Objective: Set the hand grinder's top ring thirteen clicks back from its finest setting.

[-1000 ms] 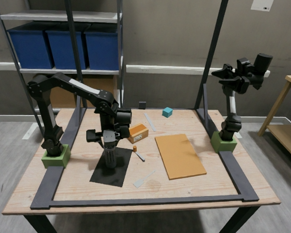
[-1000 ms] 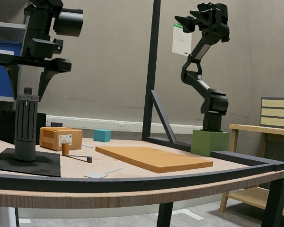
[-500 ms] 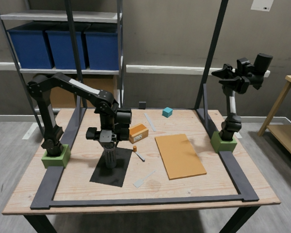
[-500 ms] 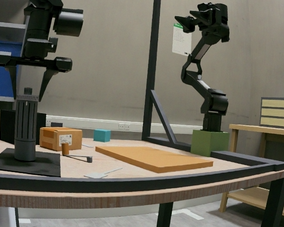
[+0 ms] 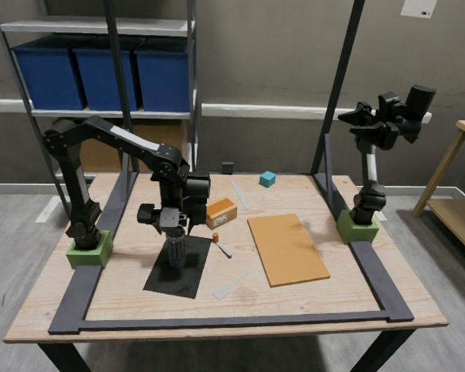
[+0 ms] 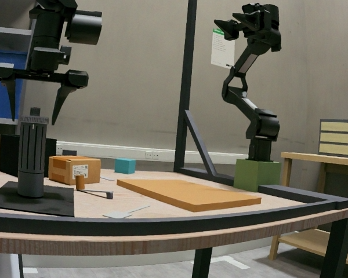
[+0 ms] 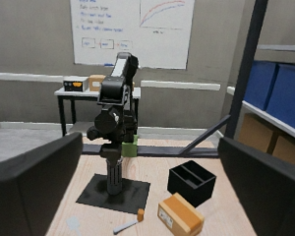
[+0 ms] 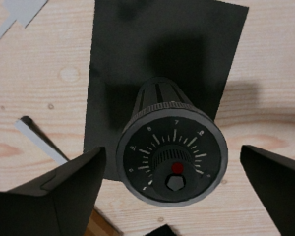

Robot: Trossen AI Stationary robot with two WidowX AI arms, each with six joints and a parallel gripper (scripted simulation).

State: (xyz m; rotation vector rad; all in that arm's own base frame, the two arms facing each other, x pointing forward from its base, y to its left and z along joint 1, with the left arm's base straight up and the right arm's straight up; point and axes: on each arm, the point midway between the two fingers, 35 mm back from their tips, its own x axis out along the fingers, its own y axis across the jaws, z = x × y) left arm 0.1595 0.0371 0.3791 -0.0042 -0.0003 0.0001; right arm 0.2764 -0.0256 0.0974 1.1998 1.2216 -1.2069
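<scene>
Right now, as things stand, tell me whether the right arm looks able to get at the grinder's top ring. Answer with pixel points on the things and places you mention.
Probably yes: the right gripper (image 5: 174, 232) (image 6: 33, 121) (image 7: 114, 160) (image 8: 172, 152) is open, with its fingers to either side of the top ring (image 5: 177, 235) (image 6: 34, 120) (image 8: 221, 143), and nothing visible blocks them from closing.
</scene>
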